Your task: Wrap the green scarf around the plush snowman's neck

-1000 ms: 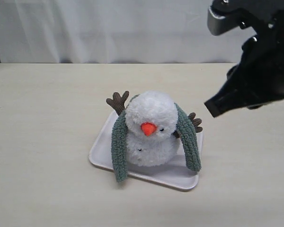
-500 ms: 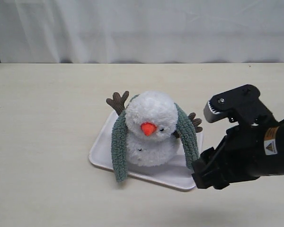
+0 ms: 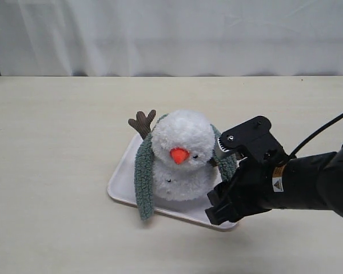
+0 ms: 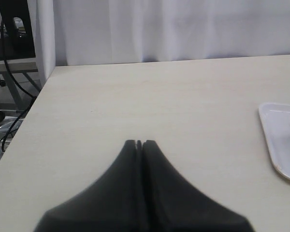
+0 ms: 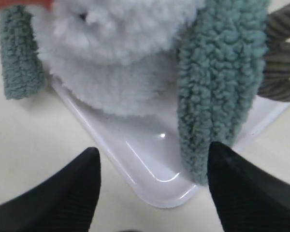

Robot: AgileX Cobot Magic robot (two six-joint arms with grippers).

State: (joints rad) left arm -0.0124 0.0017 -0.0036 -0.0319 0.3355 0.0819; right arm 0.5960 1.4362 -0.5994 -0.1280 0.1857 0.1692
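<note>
Right gripper (image 5: 153,152): jaws spread wide, nothing held between them. It sits low at the near corner of the white tray (image 5: 135,159), and that corner lies in the gap between the two fingers. One fingertip (image 5: 217,152) is just beside the hanging end of the green scarf (image 5: 212,82); contact cannot be confirmed. The other fingertip is over bare table (image 3: 57,142), clear of the tray.

Just beyond the open jaws the plush snowman (image 3: 182,154) stands upright on the tray. The scarf passes behind the snowman's neck (image 3: 180,166), and its two ends hang down the front, one on each side of the body. The far end reaches past the tray edge onto the table. The ends are not crossed at the front. A brown twig arm (image 3: 142,123) sticks up behind the far end.

Left gripper (image 4: 139,143): jaws pressed together, empty, over bare table. Only an edge of the tray shows off to one side, well apart from it.
</note>
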